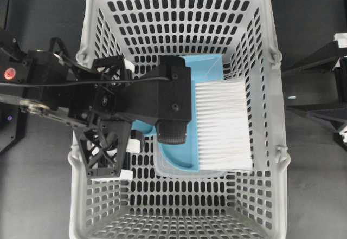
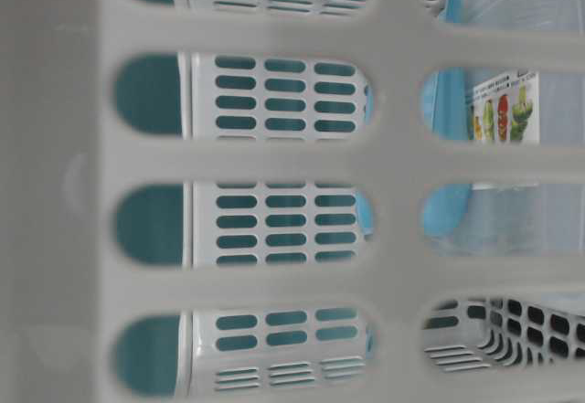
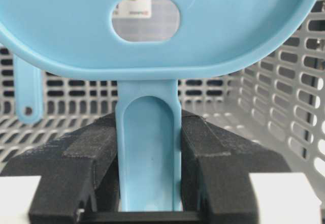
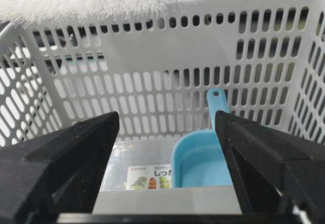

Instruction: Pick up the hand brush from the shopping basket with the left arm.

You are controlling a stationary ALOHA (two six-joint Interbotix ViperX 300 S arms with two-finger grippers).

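- My left gripper (image 3: 148, 183) is clamped on the hand brush (image 1: 223, 124), 1 black pad (image 3: 213, 158) pressing each side of its thin blue handle; the wrist view shows the handle pinched squarely between them.
- My right gripper (image 4: 166, 158) is spread wide and holds nothing, parked outside the shopping basket (image 1: 89, 60) at about 3 o'clock.
- The brush is at the middle of the basket in the overhead view. Judging from the right wrist view, where the bristles stand at rim height, I take it to be lifted clear of the floor.
- Below it lies the blue dustpan (image 4: 200, 163) on a clear tray with a printed label (image 4: 150, 177); that one stays.
- Handling, as I judge it: thin moulded plastic, light and stiff, with smooth faces that could slip or twist in the pads. The white bristles are soft and give no purchase, so the handle is the right place to grip, close to the head to limit swing.
- Orientation in the overhead view: handle towards 9 o'clock into my gripper, bristle tips towards 3 o'clock. So the handle-to-bristle axis runs 9 to 3, while the wide bristle band spans 12 to 6.
- The bristles are near the basket's 3 o'clock wall; I judge a straight lift safest.
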